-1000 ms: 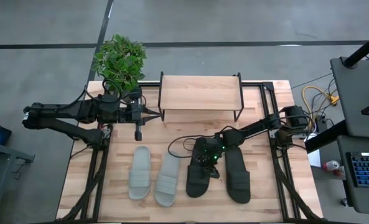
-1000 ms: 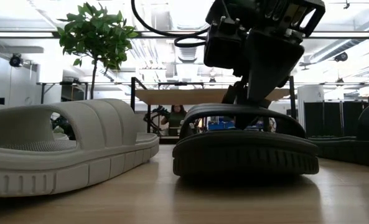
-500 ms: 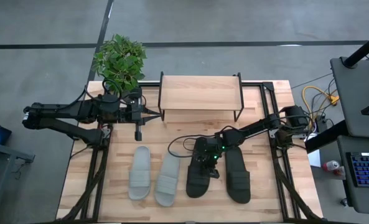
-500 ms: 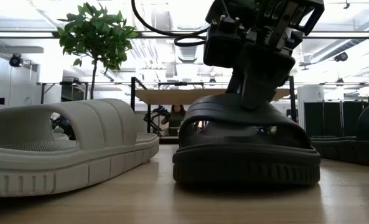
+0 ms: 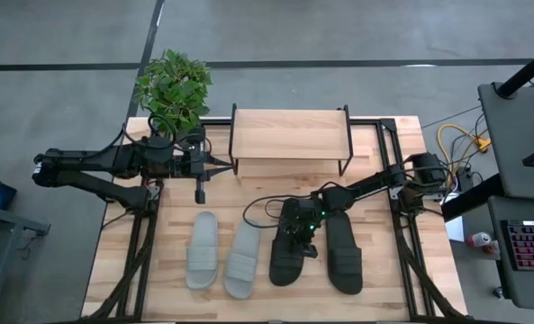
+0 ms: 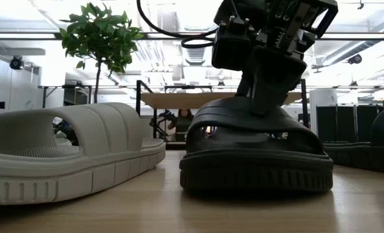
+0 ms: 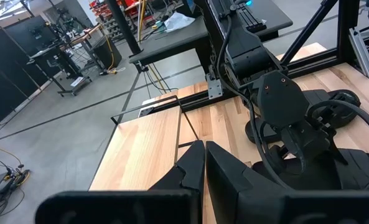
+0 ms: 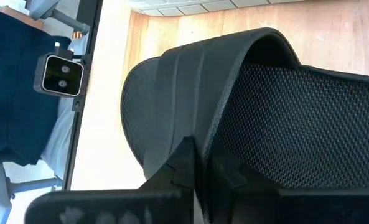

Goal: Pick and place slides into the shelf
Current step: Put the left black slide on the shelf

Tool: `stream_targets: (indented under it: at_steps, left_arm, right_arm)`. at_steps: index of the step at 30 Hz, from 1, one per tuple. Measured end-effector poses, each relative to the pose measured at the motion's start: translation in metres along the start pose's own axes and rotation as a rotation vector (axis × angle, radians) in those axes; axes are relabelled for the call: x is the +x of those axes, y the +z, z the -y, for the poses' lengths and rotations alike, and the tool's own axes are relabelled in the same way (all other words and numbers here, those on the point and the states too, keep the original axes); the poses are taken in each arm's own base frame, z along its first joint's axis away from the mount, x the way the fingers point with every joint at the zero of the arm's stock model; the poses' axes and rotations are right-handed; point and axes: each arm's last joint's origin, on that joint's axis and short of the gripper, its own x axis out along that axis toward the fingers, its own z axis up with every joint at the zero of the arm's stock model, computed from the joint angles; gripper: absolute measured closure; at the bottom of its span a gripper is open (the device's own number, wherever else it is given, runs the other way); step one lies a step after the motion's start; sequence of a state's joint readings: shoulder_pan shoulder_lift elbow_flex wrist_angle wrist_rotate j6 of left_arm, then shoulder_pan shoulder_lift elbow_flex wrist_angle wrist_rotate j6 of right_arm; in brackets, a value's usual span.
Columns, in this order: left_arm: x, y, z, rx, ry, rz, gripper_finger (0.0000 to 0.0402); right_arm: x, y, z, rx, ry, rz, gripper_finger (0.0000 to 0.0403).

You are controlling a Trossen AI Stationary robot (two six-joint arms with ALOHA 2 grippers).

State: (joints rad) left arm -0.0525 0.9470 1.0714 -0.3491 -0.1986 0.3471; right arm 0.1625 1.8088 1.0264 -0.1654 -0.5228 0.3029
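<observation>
My right gripper [image 5: 295, 236] pinches the strap of a black slide [image 5: 287, 251].

Its black mate [image 5: 343, 253] lies just beside, two grey slides [image 5: 223, 254] on the other side. The shelf [image 5: 289, 134] top is bare; a plant [image 5: 172, 85] stands near it. My left gripper [image 5: 200, 189] hovers pressed together.

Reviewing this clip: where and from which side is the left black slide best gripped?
By its wide strap, from above. The left black slide lies flat on the table with the strap arching clear of the footbed, giving a thin raised band for two fingers to pinch. The right gripper is already shut on that strap, which looks a sound hold.
</observation>
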Motion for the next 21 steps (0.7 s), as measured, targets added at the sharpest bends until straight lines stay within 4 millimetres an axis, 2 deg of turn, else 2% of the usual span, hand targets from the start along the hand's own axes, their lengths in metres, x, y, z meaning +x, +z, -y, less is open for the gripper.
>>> stream_targets:
  at_steps: [8, 17, 21]
  left_arm:
    - [0.001, -0.003, 0.001, 0.002, -0.003, -0.009, 0.0402]
    - [0.008, -0.018, 0.008, 0.001, -0.022, -0.058, 0.0402]
    - [0.008, -0.019, 0.009, -0.041, -0.039, -0.059, 0.0402]
  right_arm:
    - [-0.004, 0.003, 0.003, 0.001, -0.014, -0.015, 0.0390]
    - [-0.019, 0.024, -0.007, -0.059, -0.108, -0.039, 0.0390]
    - [-0.025, 0.031, -0.012, -0.057, -0.120, -0.053, 0.0390]
